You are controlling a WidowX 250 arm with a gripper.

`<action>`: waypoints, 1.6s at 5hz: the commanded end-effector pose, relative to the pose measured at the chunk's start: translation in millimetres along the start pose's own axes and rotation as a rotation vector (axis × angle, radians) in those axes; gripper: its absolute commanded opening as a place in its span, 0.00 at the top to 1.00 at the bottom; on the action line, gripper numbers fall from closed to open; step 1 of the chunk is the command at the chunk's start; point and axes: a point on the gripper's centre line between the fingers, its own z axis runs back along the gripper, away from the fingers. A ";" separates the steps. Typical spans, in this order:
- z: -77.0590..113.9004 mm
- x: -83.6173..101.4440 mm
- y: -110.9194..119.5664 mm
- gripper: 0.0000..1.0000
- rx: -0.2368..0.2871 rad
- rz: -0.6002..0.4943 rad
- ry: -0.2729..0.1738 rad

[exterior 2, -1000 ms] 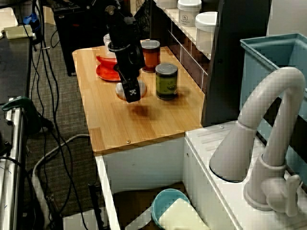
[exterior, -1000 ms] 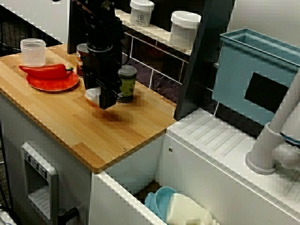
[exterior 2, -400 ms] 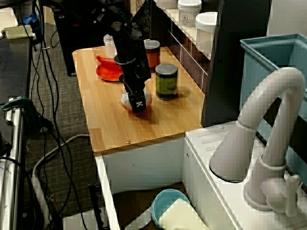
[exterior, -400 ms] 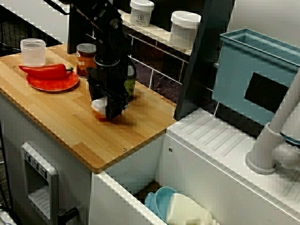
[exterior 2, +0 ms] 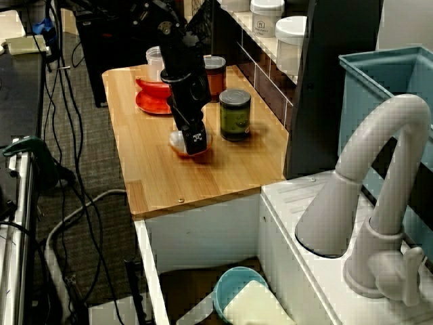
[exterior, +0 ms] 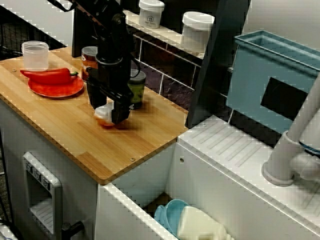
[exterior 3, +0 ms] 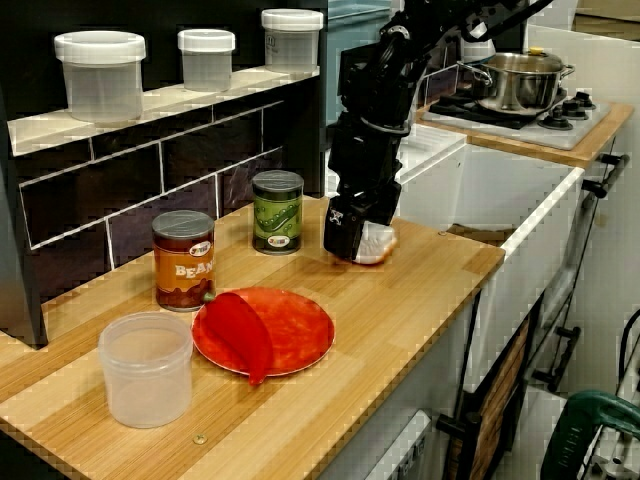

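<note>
On the wooden counter, just in front of the green can, the gripper straddles a small white-and-orange object, its grip impossible to tell, with a red plate and a white sink well apart from the can on opposite sides.

Just in front of the green can, a small white-and-orange object is largely covered by the claw. Its kind cannot be told, nor whether the jaws are pressed against it. In the view across the sink, the green can is partly hidden behind the claw. The tap, well right of the can, is cut off by the edge. The can's label print is too small to be read.
</note>
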 end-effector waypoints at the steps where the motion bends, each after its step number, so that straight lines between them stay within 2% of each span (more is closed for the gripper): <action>1: 36.2 19.9 27.7 0.00 -0.029 0.050 -0.042; 2: 51.4 23.0 43.6 0.00 -0.068 0.099 -0.026; 3: 61.4 21.1 65.2 0.00 -0.096 0.155 -0.034; 4: 67.6 21.1 85.6 0.00 -0.097 0.174 -0.065; 5: 65.9 20.8 104.1 0.00 -0.081 0.151 -0.112; 6: 53.5 19.8 110.9 0.00 -0.050 0.110 -0.117; 7: 49.4 20.1 120.2 0.00 -0.031 0.074 -0.136; 8: 44.7 21.5 134.2 0.00 -0.013 0.050 -0.127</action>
